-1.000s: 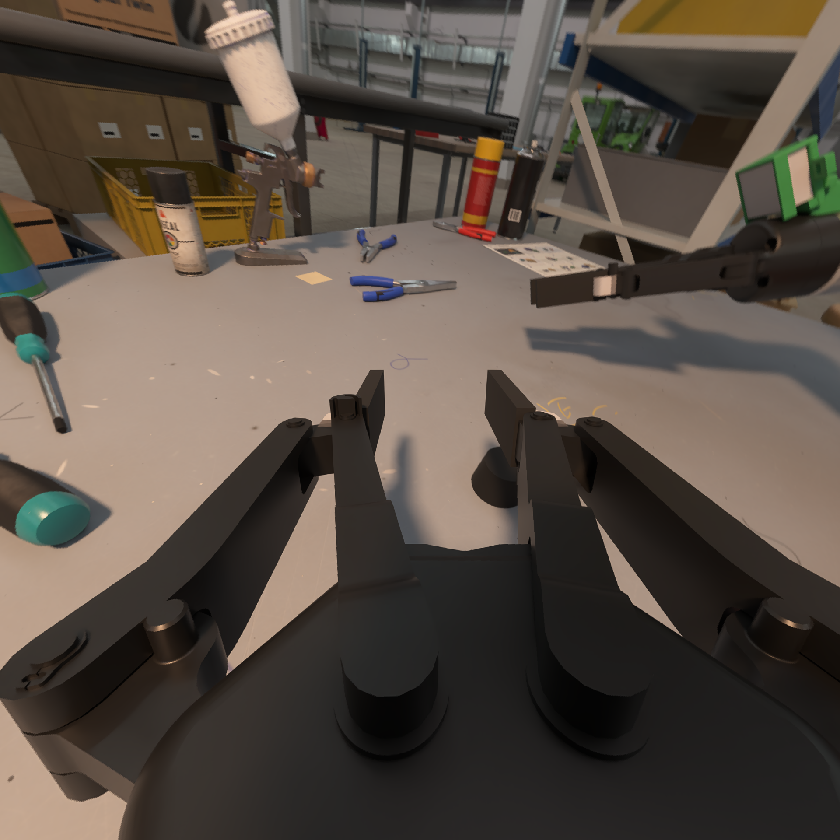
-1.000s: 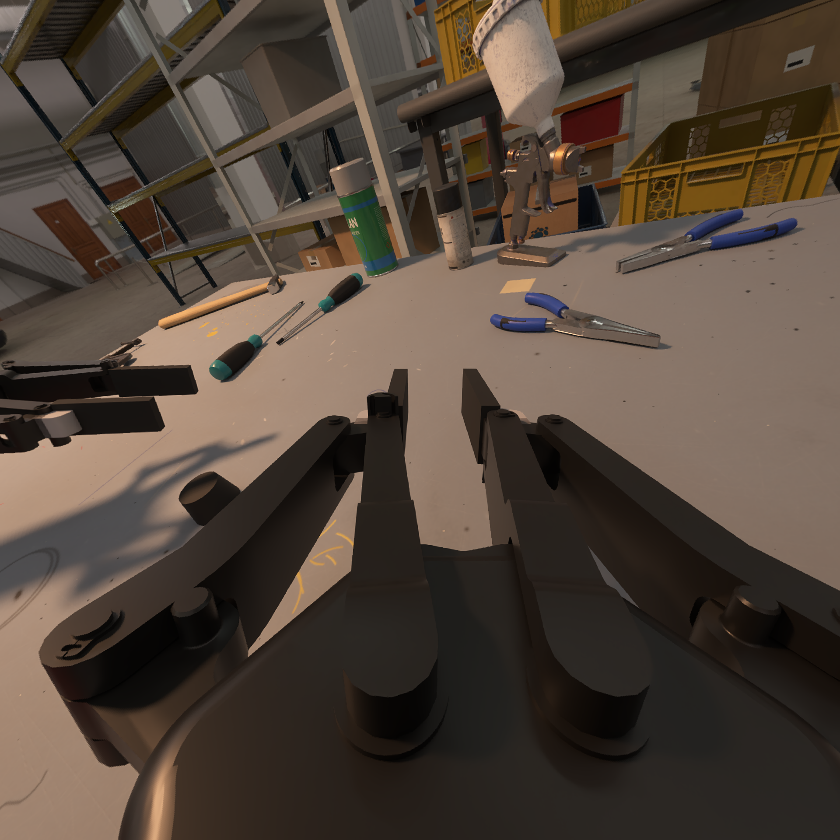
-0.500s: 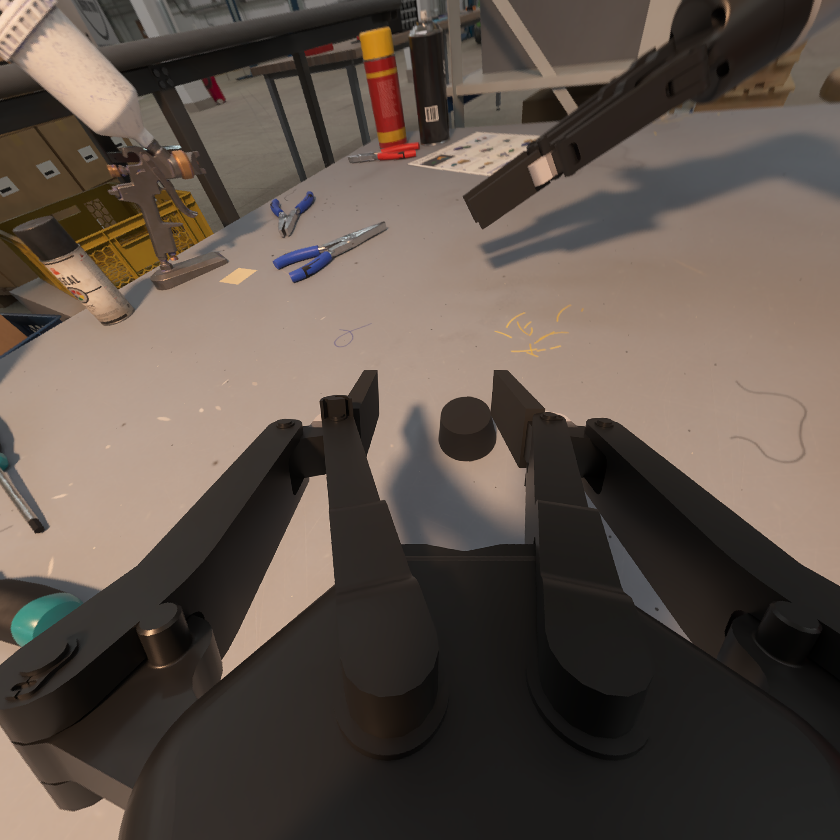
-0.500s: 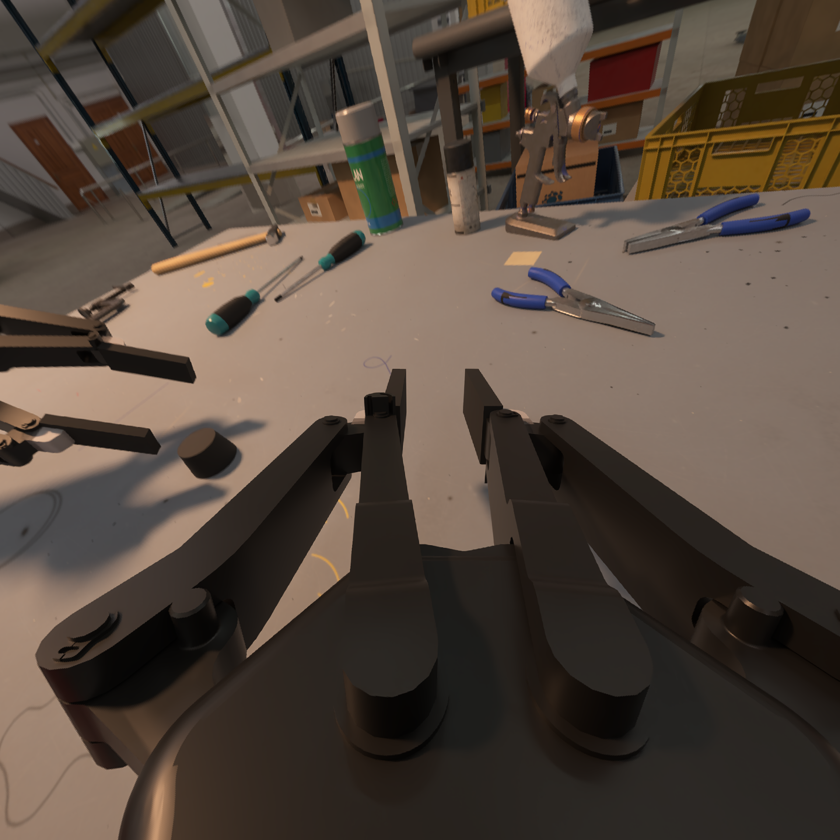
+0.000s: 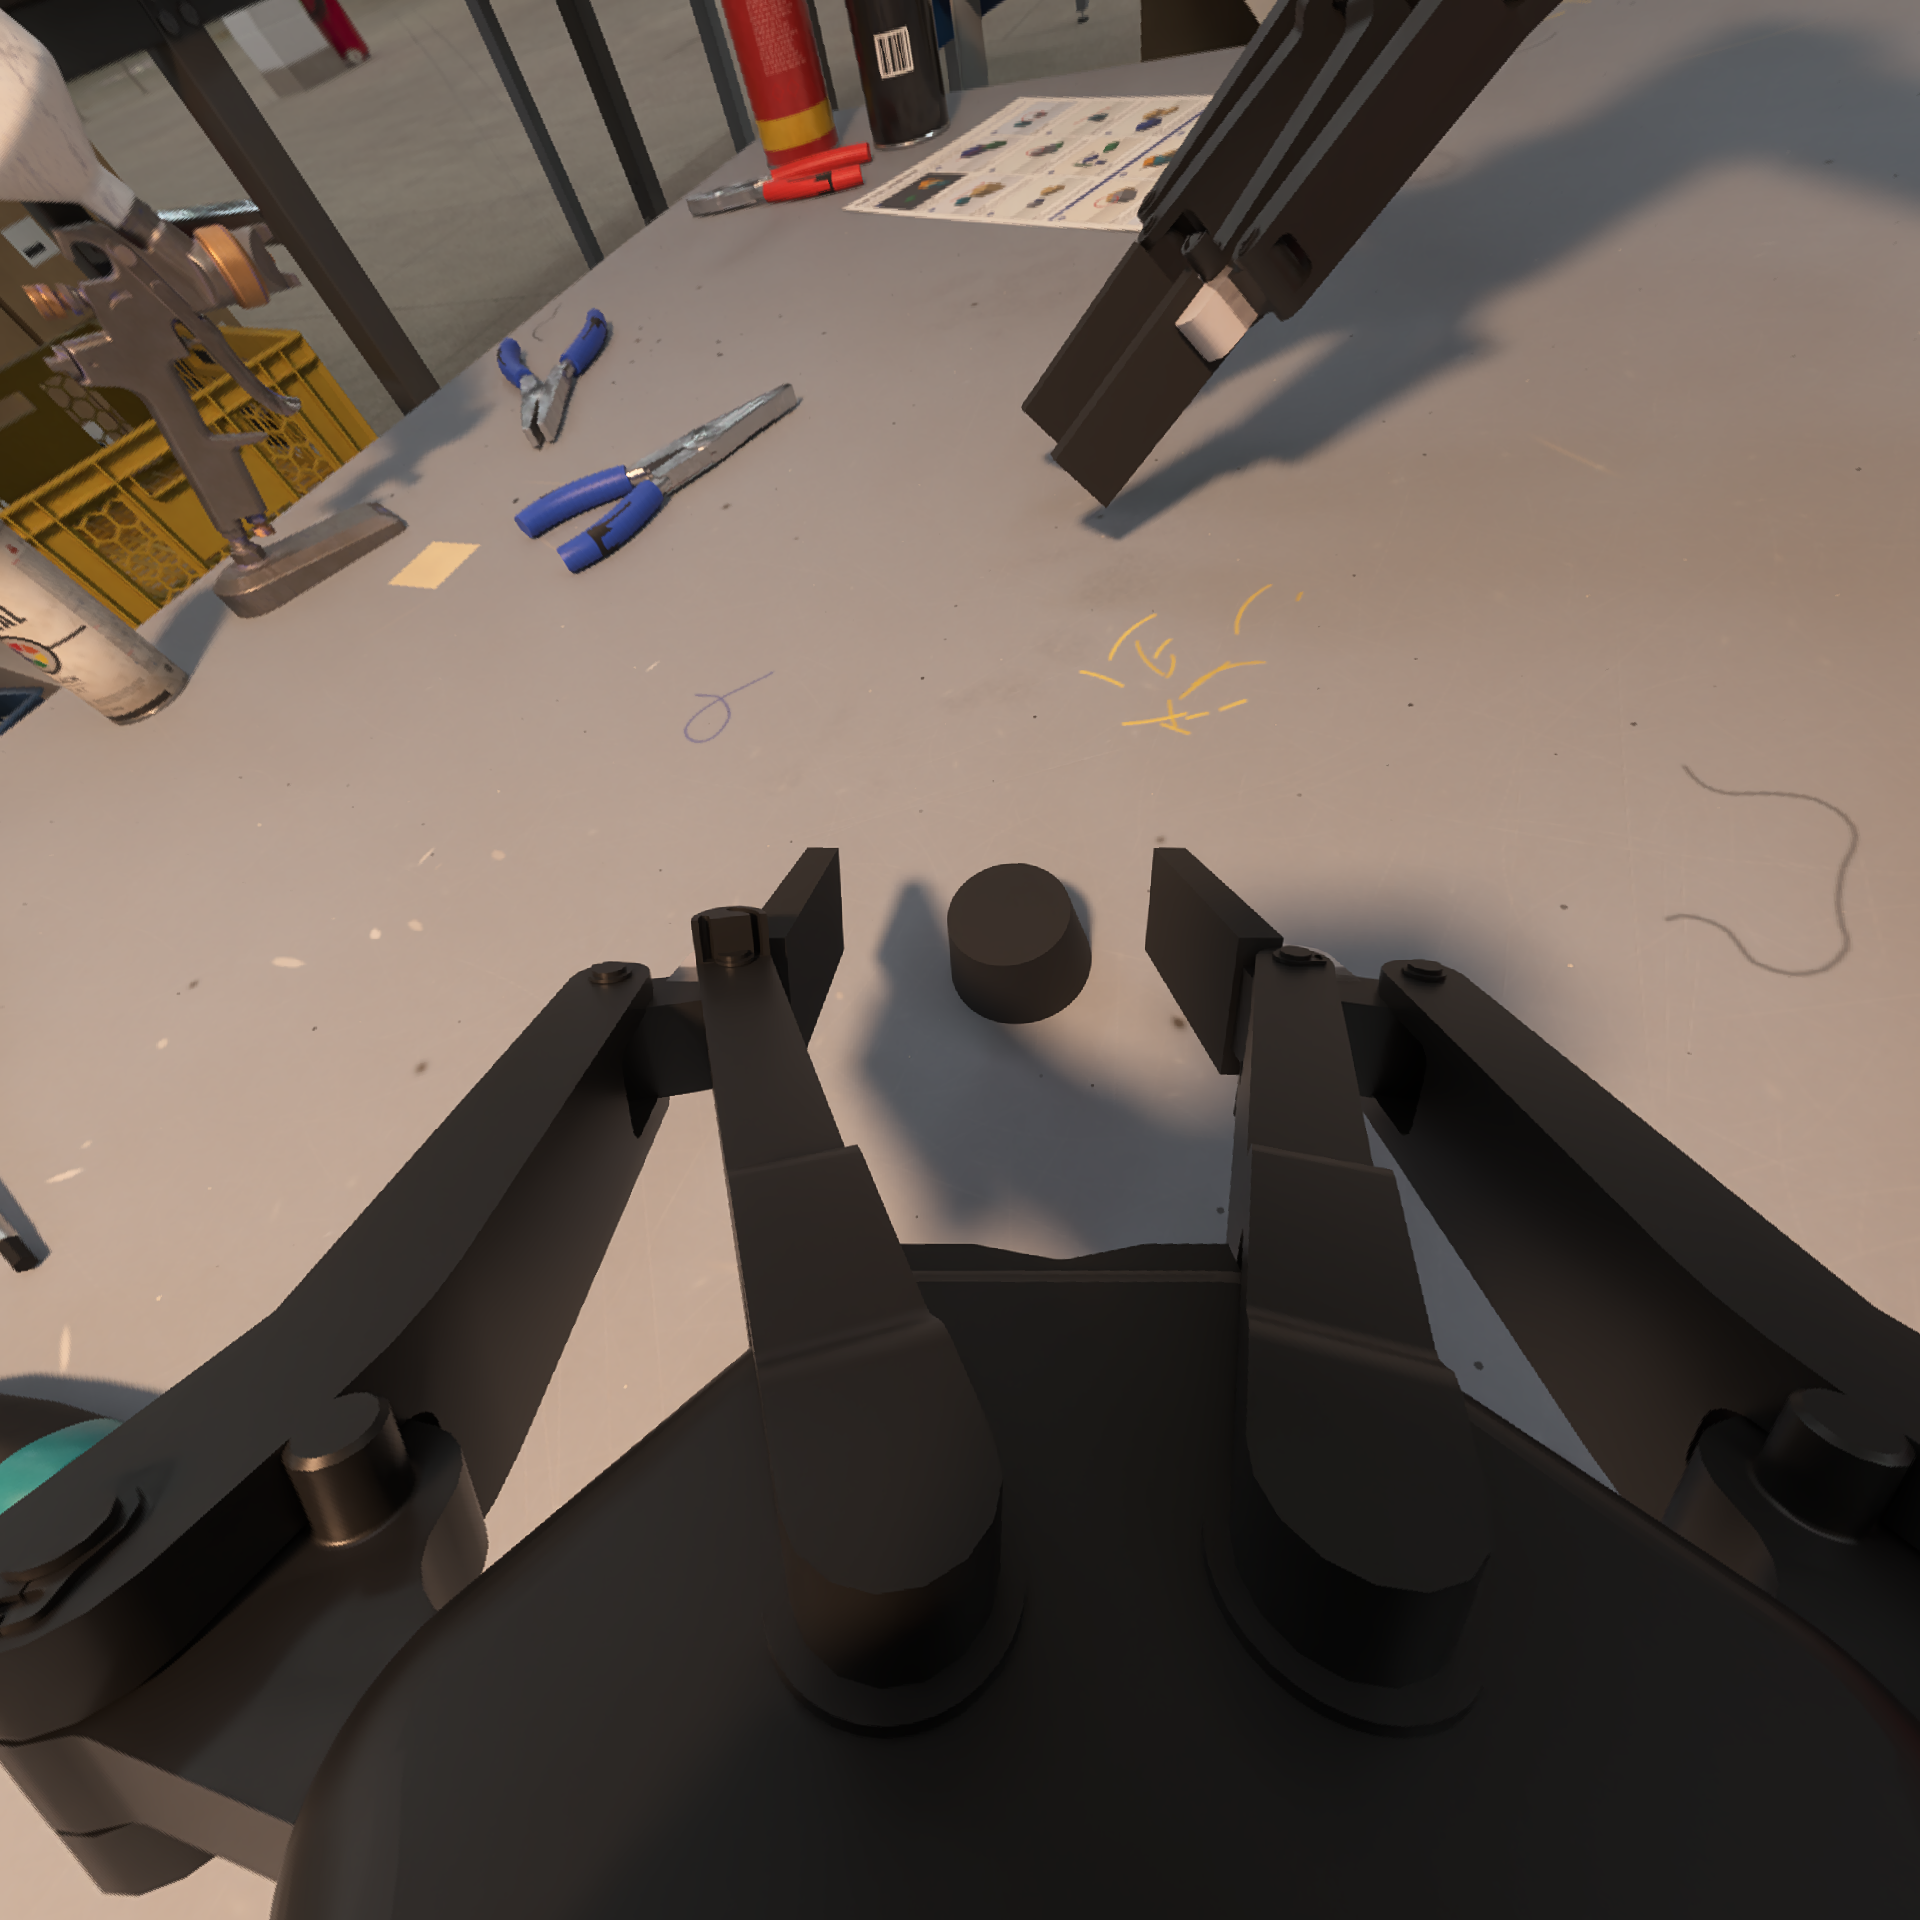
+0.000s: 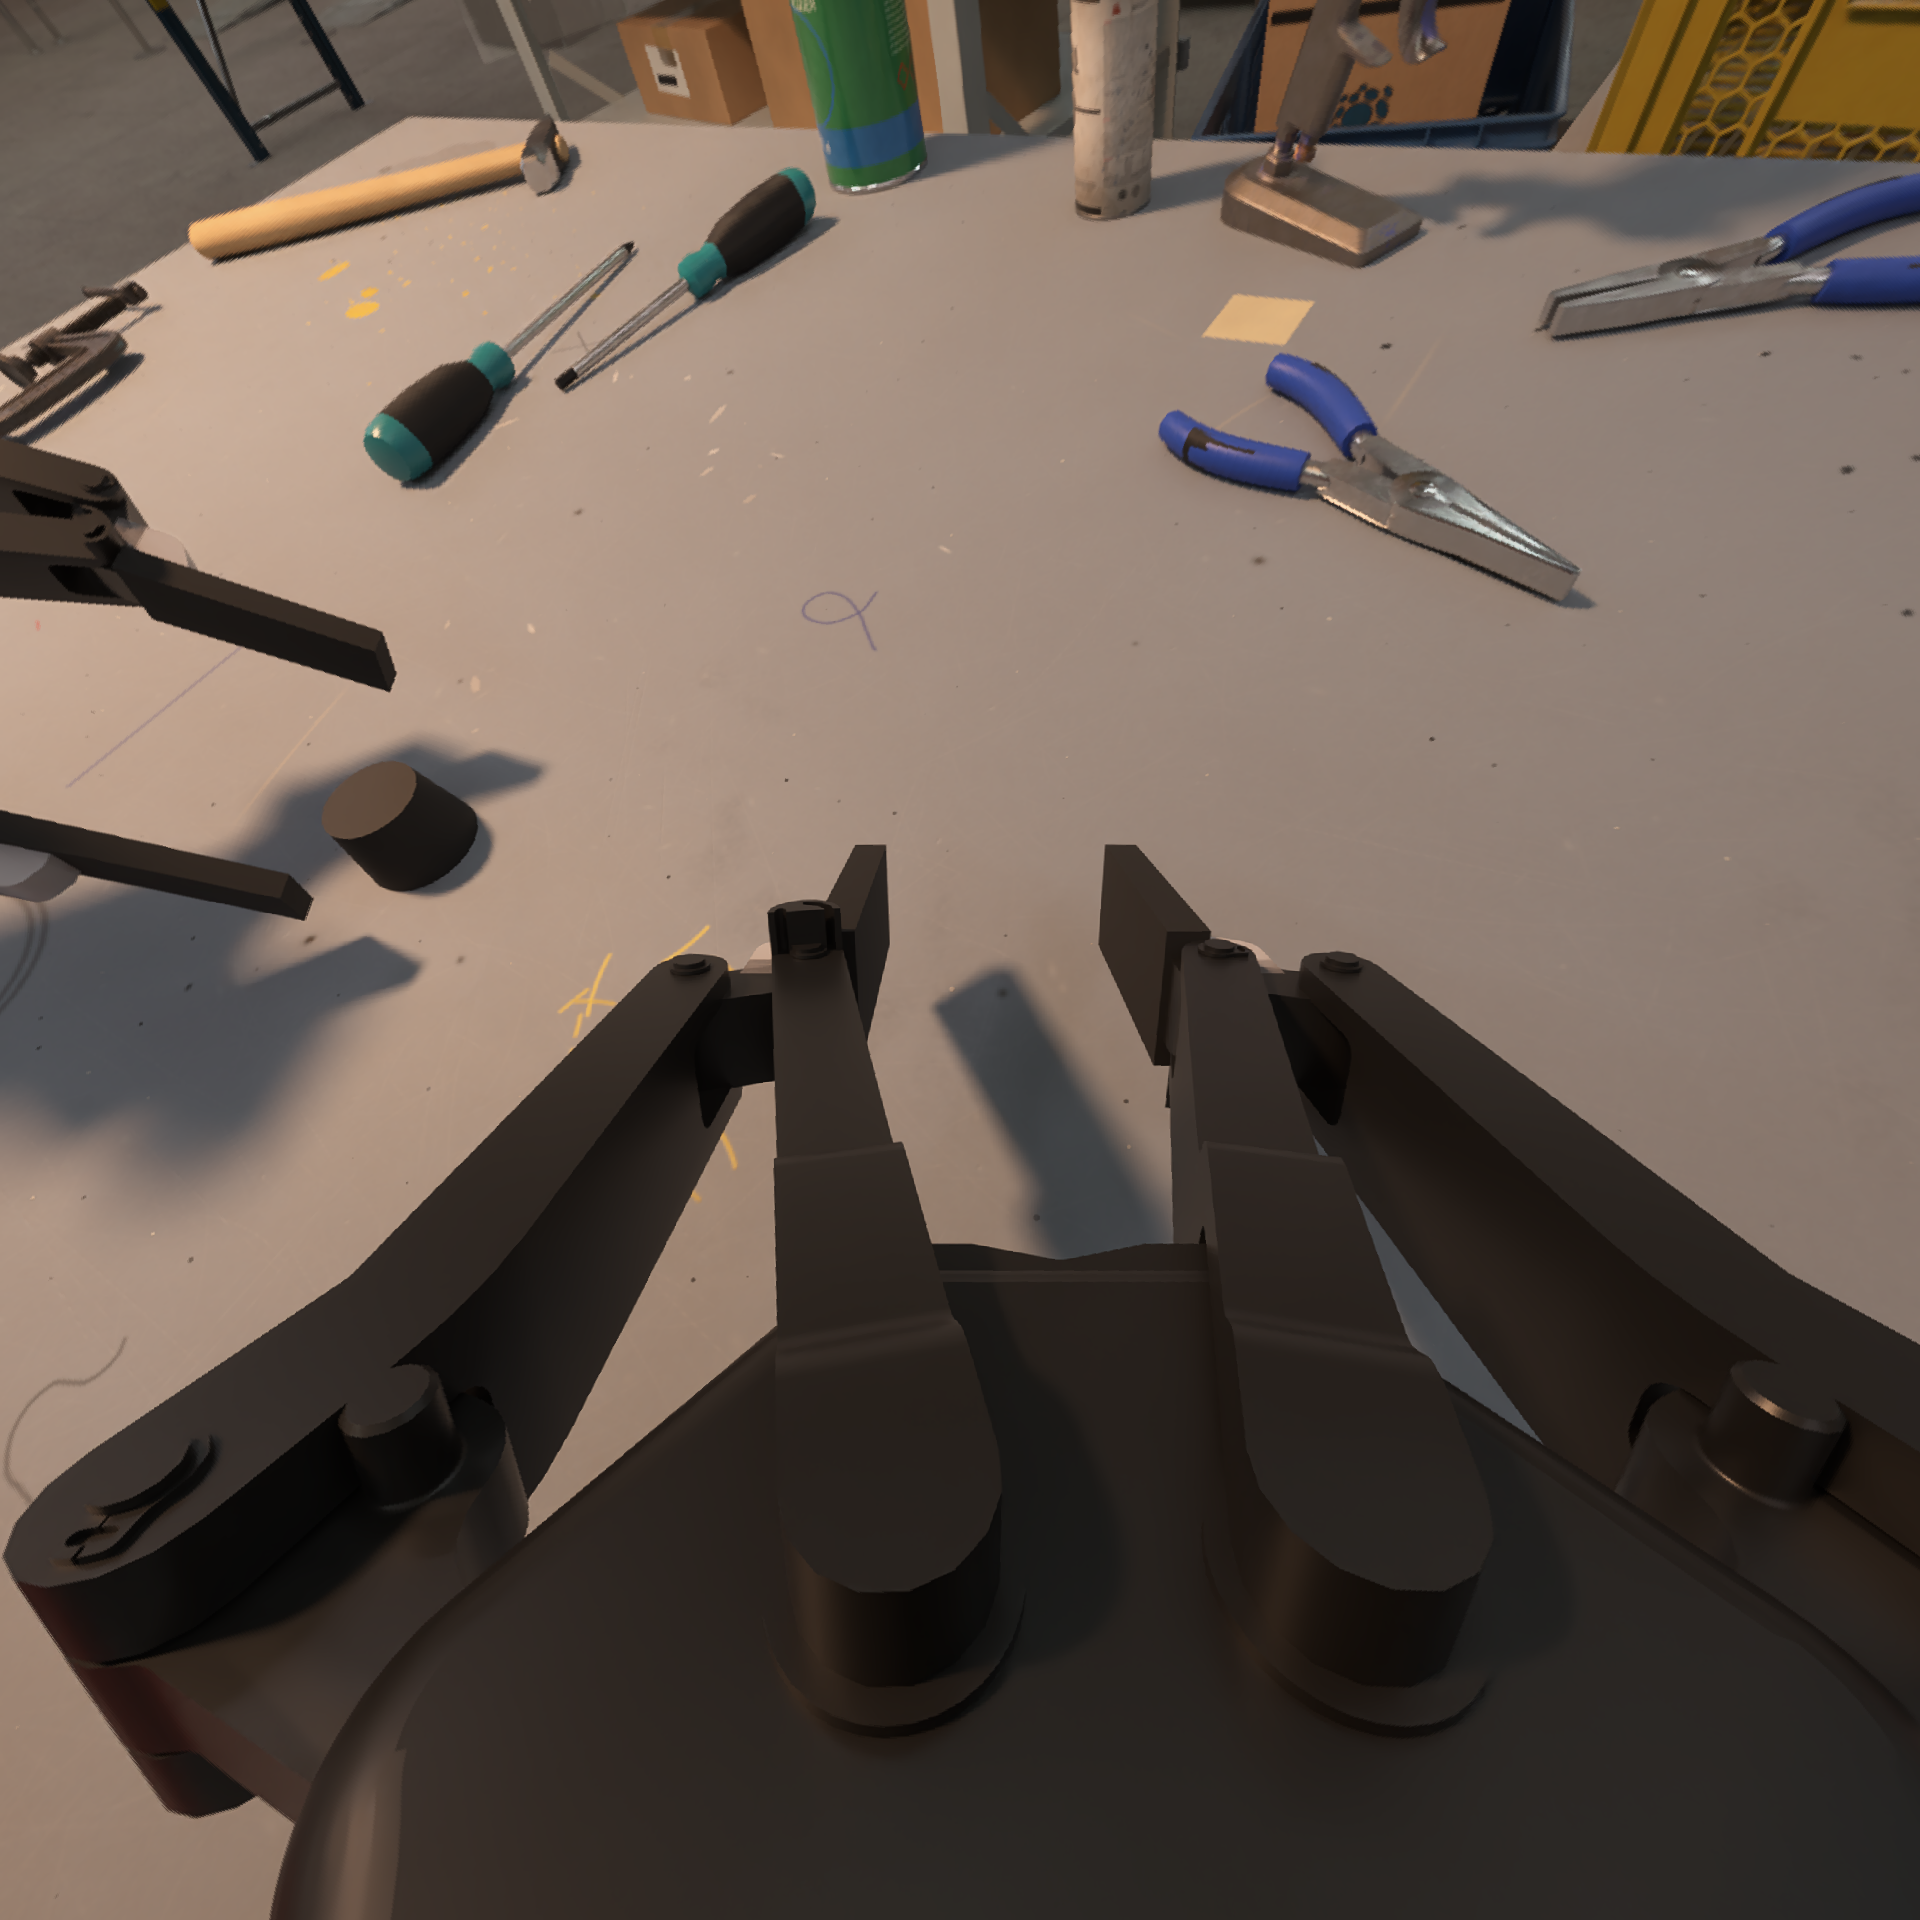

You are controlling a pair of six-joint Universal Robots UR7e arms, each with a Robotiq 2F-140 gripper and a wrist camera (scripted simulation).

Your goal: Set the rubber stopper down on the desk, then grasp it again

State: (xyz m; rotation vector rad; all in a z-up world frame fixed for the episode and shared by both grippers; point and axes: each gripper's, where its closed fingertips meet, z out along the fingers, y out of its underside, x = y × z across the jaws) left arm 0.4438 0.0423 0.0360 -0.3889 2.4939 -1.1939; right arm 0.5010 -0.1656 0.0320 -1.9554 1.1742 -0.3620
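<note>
The rubber stopper is a small dark tapered plug standing on the grey desk, narrow end up. My left gripper is open, with the stopper between its two fingers and not touched by either. The stopper also shows in the right wrist view, with the left gripper's fingers on either side of it. My right gripper is open and empty above bare desk, to the right of the stopper. It shows at the upper right of the left wrist view.
Blue-handled pliers, smaller blue pliers, a spray gun on a stand and spray cans stand farther back. Two screwdrivers and a hammer lie at the far left in the right wrist view.
My left gripper has tilted down and moved so the stopper now sits centred between its open fingers. My right gripper has also tilted down toward the desk and opened slightly wider.
</note>
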